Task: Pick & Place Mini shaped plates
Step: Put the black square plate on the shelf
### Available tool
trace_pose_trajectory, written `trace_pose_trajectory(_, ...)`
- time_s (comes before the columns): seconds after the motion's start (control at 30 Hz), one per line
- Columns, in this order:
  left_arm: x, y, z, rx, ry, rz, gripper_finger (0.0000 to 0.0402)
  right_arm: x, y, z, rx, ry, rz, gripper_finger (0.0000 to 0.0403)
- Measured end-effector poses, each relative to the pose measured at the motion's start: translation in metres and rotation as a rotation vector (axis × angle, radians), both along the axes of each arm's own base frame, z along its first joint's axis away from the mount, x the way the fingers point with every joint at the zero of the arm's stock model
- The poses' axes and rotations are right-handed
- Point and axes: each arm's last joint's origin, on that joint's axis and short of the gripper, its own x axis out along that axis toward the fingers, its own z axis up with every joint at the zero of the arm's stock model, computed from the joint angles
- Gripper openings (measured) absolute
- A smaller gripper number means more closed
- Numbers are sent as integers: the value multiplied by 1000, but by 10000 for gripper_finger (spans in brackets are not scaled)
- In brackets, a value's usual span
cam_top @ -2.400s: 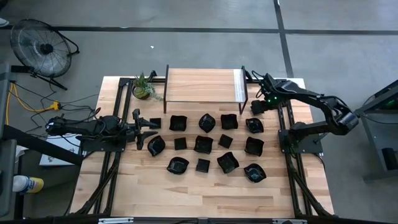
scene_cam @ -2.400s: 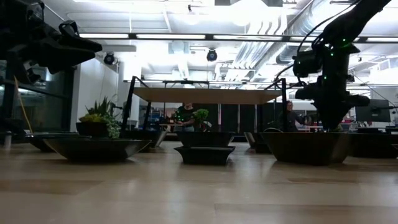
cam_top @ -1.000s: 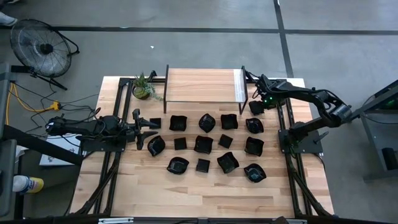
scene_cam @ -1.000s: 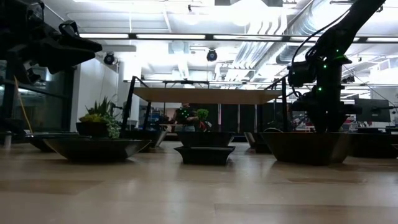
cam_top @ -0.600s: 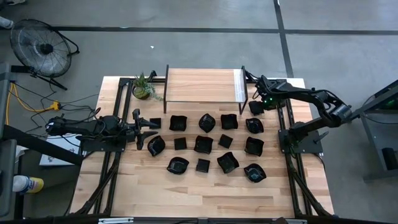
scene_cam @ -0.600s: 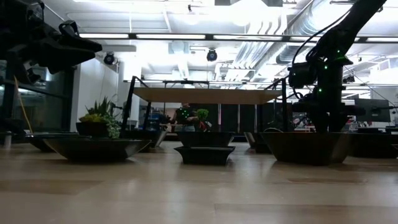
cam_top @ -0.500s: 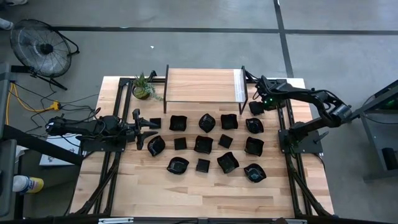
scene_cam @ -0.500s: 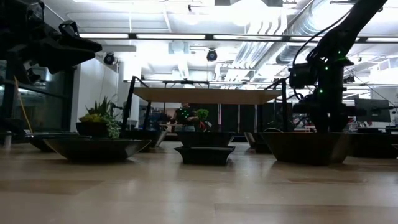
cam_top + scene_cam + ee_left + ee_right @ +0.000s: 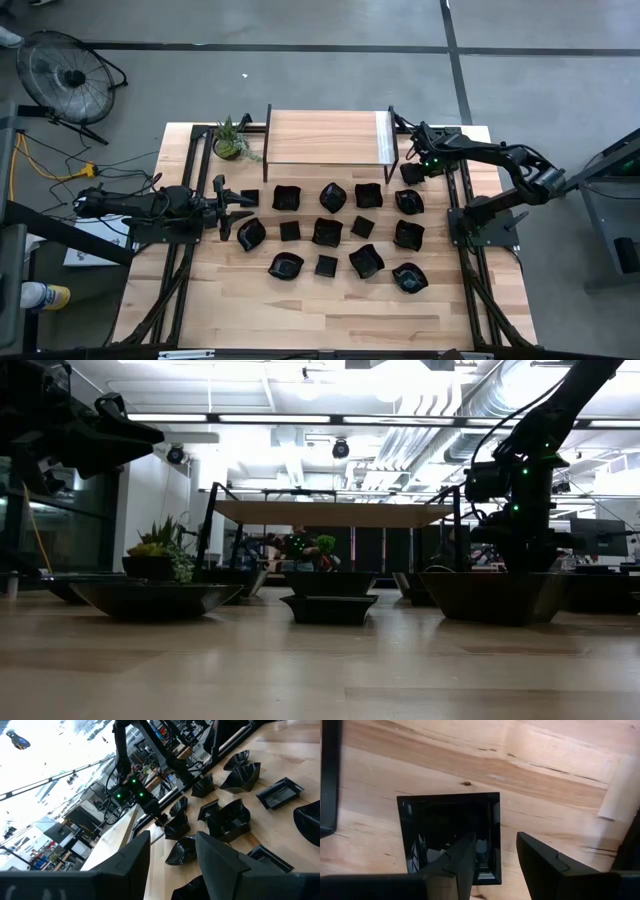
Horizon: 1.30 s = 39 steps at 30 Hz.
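Several mini shaped plates (image 9: pixel 328 231), small glossy black dishes, lie in rows across the middle of the wooden table. One small square plate (image 9: pixel 445 835) lies apart at the far right, beside the shelf's right leg (image 9: pixel 394 150). My right gripper (image 9: pixel 495 838) points down over it, open. One finger (image 9: pixel 462 857) stands over the plate's hollow and the other (image 9: pixel 540 860) outside its rim (image 9: pixel 495 827), with a gap on both sides. My left gripper (image 9: pixel 240 207) waits open and level at the table's left, above the plates.
A raised wooden shelf (image 9: pixel 325 137) stands at the table's far edge, with a small potted plant (image 9: pixel 230 143) to its left. A fan (image 9: pixel 68 72) stands on the floor beyond the far left corner. Bare wood (image 9: pixel 320 315) stretches along the near edge.
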Motion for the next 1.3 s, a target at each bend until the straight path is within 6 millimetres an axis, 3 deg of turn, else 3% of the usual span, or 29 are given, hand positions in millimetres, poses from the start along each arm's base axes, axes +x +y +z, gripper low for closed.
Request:
trace_pose_trajectory(0.33,0,0,0,0,0,0,154,0,0,0,3,1,4,130)
trace_pose_trajectory(0.83,0,0,0,0,0,0,154,0,1,1,18,-8,34,9)
trace_pose_trajectory(1.3,0,0,0,0,0,0,154,-1,3,2,32,0,34,1)
